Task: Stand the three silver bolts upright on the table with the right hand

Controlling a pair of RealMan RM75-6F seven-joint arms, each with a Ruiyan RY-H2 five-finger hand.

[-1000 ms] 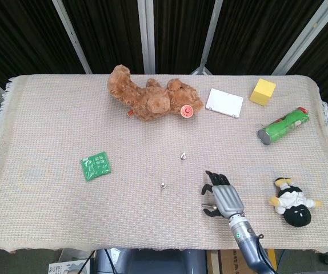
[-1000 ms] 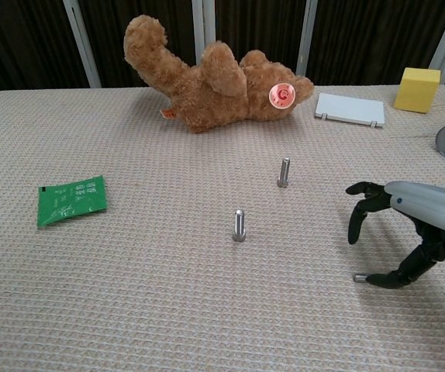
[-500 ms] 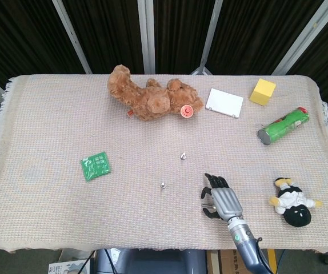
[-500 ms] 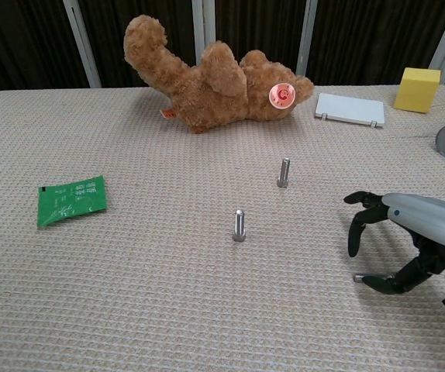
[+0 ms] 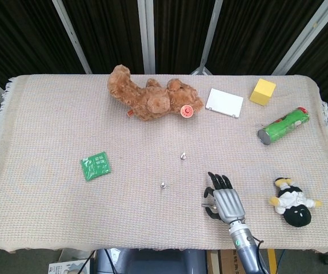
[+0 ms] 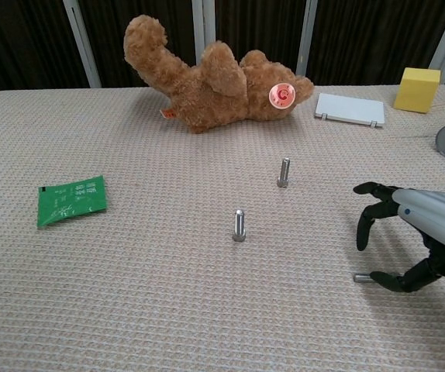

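Note:
Two silver bolts stand upright mid-table, one farther back (image 6: 284,172) (image 5: 183,154) and one nearer (image 6: 239,225) (image 5: 163,185). The third bolt (image 6: 362,277) lies flat on the cloth, to the right and close to the front edge. My right hand (image 6: 419,233) (image 5: 226,200) hovers over it, holding nothing, with the fingers spread and curved downward. The thumb tip (image 6: 383,279) sits right beside the lying bolt's end; I cannot tell if it touches. In the head view the hand hides little of that bolt. My left hand shows in neither view.
A brown teddy bear (image 5: 150,99) lies at the back centre, with a white box (image 5: 224,103), a yellow block (image 5: 263,92) and a green can (image 5: 283,125) to its right. A green packet (image 5: 95,166) lies at the left. A penguin toy (image 5: 292,203) lies right of my hand.
My right hand has drifted a little toward the front edge and to the right, staying open. The lying bolt and the two upright bolts have not moved.

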